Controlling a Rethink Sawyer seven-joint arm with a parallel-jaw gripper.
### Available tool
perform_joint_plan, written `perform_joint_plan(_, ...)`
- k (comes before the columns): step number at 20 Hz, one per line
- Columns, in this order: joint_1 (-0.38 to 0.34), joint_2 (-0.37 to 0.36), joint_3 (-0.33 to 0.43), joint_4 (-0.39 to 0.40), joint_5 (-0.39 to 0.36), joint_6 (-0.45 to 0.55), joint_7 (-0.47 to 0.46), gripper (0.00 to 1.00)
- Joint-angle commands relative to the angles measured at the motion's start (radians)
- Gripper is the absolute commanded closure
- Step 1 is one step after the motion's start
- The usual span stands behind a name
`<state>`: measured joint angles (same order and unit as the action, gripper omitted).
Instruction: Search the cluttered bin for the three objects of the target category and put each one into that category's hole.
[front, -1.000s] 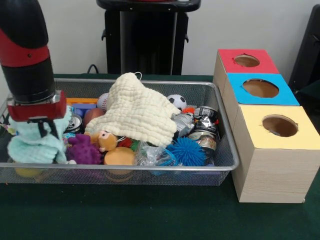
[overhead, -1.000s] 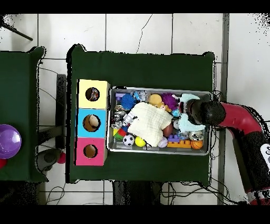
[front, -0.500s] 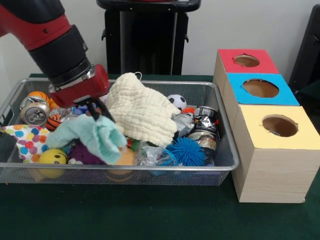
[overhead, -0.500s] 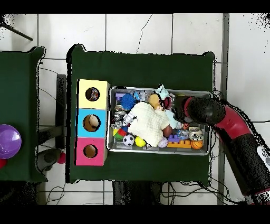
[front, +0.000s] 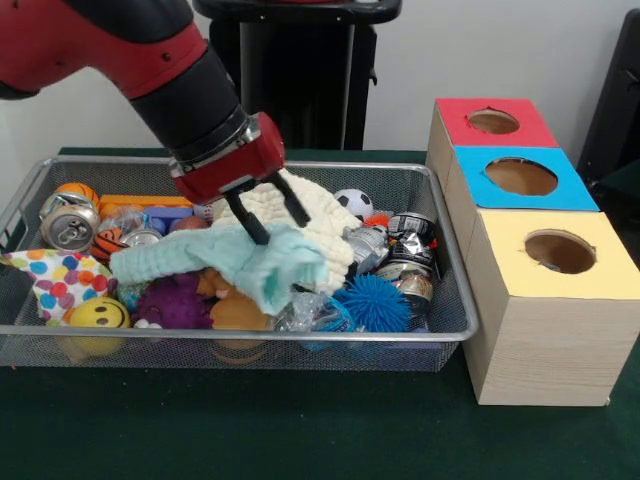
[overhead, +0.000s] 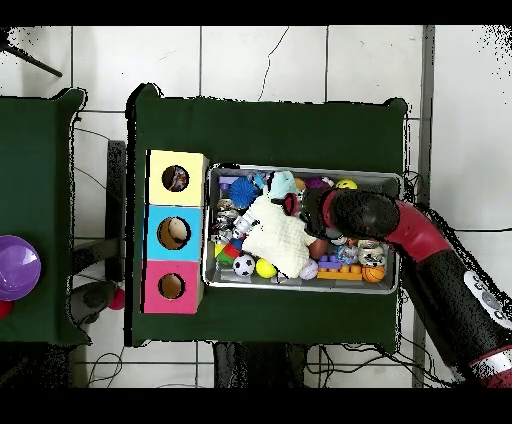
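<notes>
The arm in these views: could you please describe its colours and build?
The arm is thick and round, with red and black sections. A boxy red block with a silver band sits at its wrist, and the hand has thin black fingers.

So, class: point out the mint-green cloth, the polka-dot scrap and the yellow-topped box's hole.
mint-green cloth (front: 215, 258), front view, its middle fold.
polka-dot scrap (front: 55, 278), front view, its dotted face.
yellow-topped box's hole (front: 559, 251), front view, dark opening.

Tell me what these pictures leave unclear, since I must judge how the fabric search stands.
- Front view: gripper sunk in the mint-green cloth; whether it grips is hidden.
- Front view: three fabric pieces, the polka-dot scrap, the mint-green cloth and the cream waffle-weave cloth, show; others may lie under the cream waffle-weave cloth or toys.
- Overhead view: contents of the yellow box's hole too small.
- Overhead view: arm covers part of the wire mesh bin.
</notes>
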<state>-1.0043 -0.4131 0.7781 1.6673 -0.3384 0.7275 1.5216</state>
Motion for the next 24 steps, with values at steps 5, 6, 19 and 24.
perform_joint_plan(5, 0.141, -0.151, -0.146, -0.018, -0.139, 0.040, 0.022, 0.00)
perform_joint_plan(6, 0.179, -0.209, -0.192, -0.047, -0.177, 0.128, 0.005, 0.00)
perform_joint_plan(19, 0.291, -0.457, -0.288, -0.171, -0.323, 0.470, -0.138, 0.00)
perform_joint_plan(24, 0.289, -0.473, -0.265, -0.194, -0.391, 0.453, -0.185, 0.00)
